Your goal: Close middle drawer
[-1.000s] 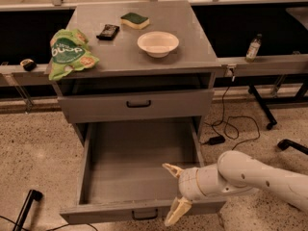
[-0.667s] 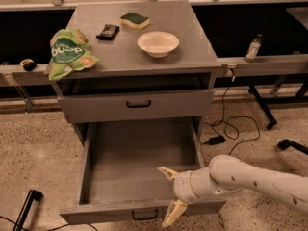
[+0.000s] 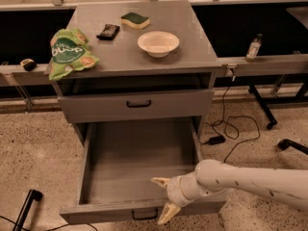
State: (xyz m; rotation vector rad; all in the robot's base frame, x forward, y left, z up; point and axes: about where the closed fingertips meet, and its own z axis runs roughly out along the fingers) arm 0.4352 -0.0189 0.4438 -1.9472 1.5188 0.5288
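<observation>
— Below the shut top drawer (image 3: pixel 137 105), the middle drawer (image 3: pixel 139 158) stands pulled far out toward the camera, its tray bare; how will it handle?
— Stiff sheet metal with nothing in it, so I judge it light for its size and easy on its slides; nothing fragile; the front looks smooth, so a push should land square, not glancing
— Where to take it?
— On the low front panel, at or close beside the small black handle (image 3: pixel 144 214); a push near the centre should keep it from twisting; the gripper (image 3: pixel 164 198) is just right of that handle, spread wide and holding nothing, one finger over the tray, the other before the panel, so it seems to straddle the rim
— Anything in the way?
— Only that inner finger, which must come out before the front meets the cabinet; on the worktop (image 3: pixel 192 57) the chip bag (image 3: pixel 70 52), bowl (image 3: pixel 158 43), sponge (image 3: pixel 135 19) and dark wrapper (image 3: pixel 108 31) sit well above the drawer's path, though a slam might jolt them; the cable (image 3: pixel 231 129) on the floor and the bottle (image 3: pixel 253 47) lie off to the right, well apart
</observation>
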